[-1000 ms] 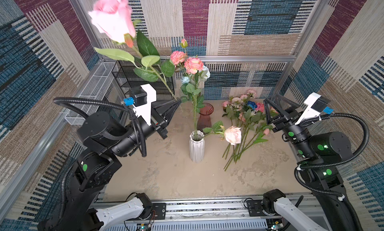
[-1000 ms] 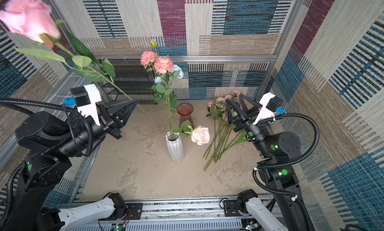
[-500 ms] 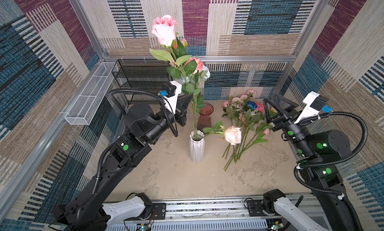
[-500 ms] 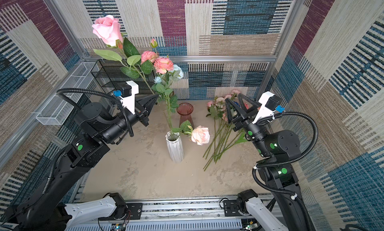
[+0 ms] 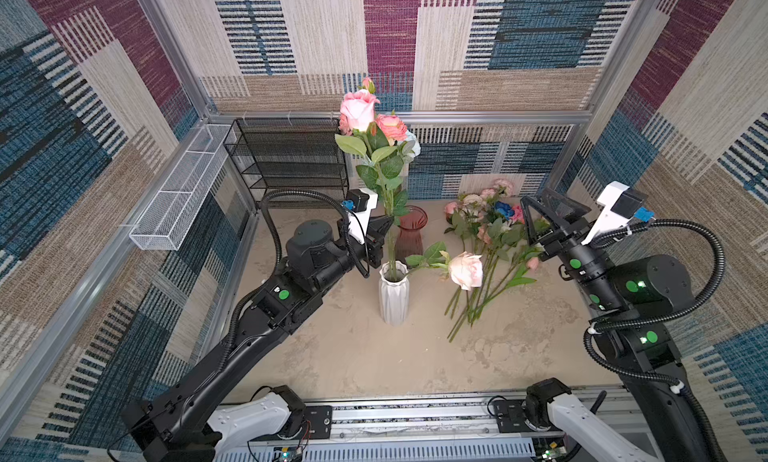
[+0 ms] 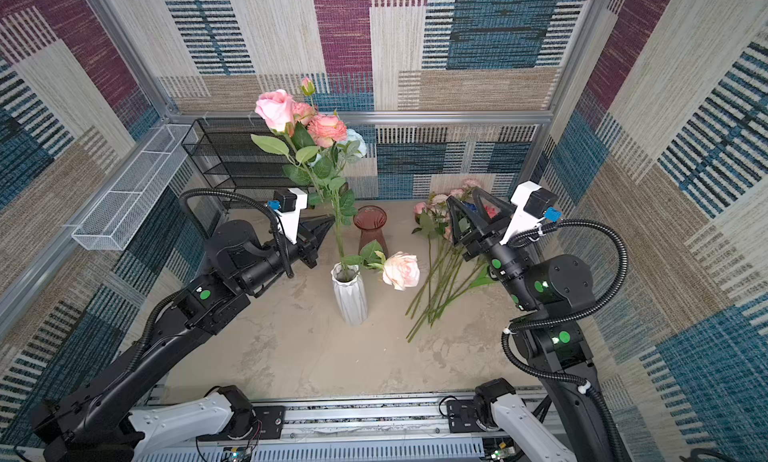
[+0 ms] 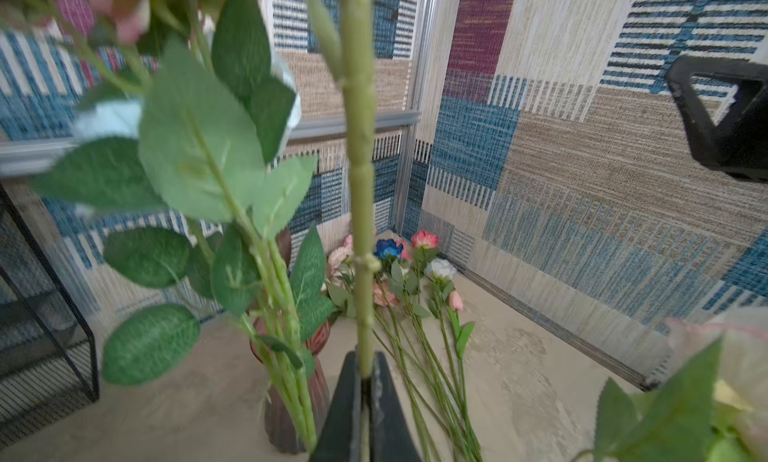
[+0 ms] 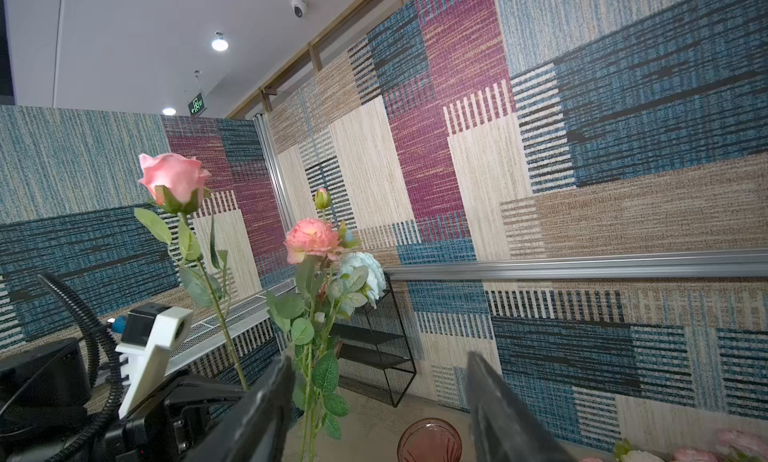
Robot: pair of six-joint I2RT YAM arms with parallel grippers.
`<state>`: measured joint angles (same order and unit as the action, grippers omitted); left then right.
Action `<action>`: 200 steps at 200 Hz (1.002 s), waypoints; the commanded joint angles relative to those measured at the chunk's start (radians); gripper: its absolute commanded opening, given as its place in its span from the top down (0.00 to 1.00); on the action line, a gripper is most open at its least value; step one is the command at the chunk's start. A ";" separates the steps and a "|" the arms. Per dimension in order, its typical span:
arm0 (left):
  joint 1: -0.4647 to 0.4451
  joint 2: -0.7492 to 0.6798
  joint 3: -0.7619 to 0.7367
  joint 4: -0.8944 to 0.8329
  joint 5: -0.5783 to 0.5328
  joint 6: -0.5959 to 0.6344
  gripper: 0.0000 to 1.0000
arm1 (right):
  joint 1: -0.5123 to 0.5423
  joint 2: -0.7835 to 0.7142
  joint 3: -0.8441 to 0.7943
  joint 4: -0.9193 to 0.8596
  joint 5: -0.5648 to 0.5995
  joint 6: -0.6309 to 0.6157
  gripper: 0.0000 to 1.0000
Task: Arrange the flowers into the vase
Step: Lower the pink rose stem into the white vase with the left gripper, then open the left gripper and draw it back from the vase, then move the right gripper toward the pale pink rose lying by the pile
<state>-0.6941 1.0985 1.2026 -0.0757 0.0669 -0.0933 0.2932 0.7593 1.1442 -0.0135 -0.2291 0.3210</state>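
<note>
while left fingers (image 7: 338, 418) pinch a pink rose (image 5: 358, 108) near the vase (image 5: 393, 298), right fingers (image 8: 257, 418) stand wide, empty.

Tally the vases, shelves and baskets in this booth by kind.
Vases: 2 (white vase, red vase)
Black wire shelf: 1
White mesh basket: 1
Total: 4

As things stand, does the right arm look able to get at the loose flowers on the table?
Probably yes. The right claw is open and empty, raised above the loose flowers, with nothing between them. The left claw, shut on a rose stem, is over by the white vase.
</note>
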 commanded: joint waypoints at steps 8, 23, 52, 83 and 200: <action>0.003 -0.028 -0.083 0.075 -0.018 -0.085 1.00 | 0.001 0.015 -0.001 -0.017 -0.025 0.027 0.33; 0.001 -0.038 -0.118 0.068 -0.024 -0.101 1.00 | 0.001 0.022 -0.007 -0.033 -0.032 0.038 0.33; 0.002 -0.059 -0.199 0.083 -0.031 -0.151 0.82 | 0.001 0.030 -0.033 -0.060 -0.027 0.051 0.33; 0.001 -0.057 -0.232 0.072 -0.036 -0.199 0.54 | 0.000 0.036 -0.062 -0.077 -0.026 0.072 0.33; -0.003 -0.183 -0.131 -0.124 0.002 -0.310 0.42 | 0.001 0.085 -0.153 -0.295 0.000 0.094 0.35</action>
<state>-0.6960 0.9379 1.0462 -0.1440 0.0433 -0.3599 0.2932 0.8425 1.0424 -0.2123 -0.1978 0.3889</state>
